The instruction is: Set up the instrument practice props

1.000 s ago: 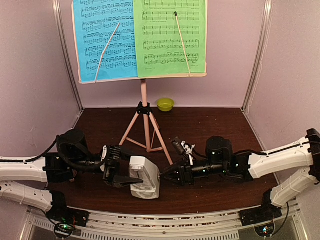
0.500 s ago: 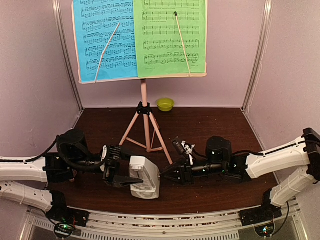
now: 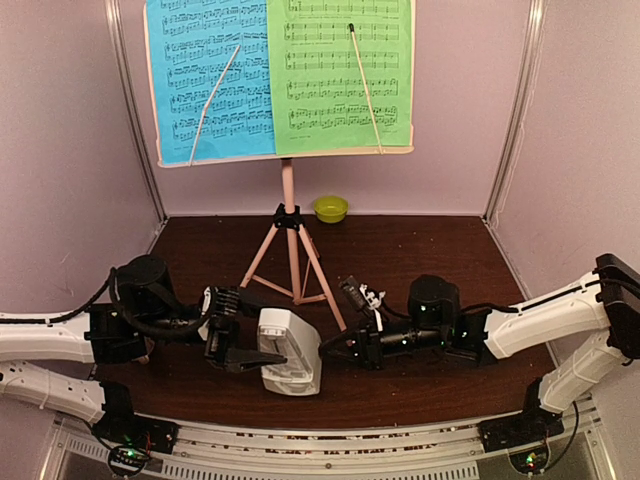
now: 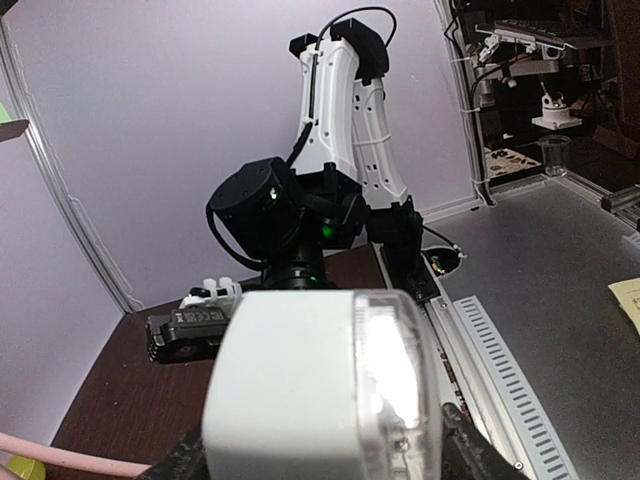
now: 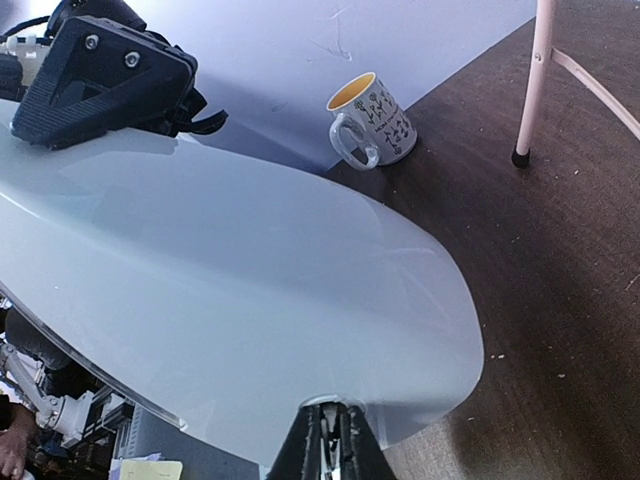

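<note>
Metronome [image 3: 288, 352], white, pyramid-shaped, is held at front-ctr of worktop [image 3: 420, 250], just in front of pink music stand [image 3: 288, 230] legs. It is clamped from its left by left tool [image 3: 250, 352]; right tool [image 3: 340, 350] is pinched nearly shut on its right edge.

Closed the right fingers [image 5: 308, 450] almost together against the metronome's [image 3: 290, 362] right side; slid the right arm [image 3: 520, 325] slightly toward 9 o'clock.
</note>
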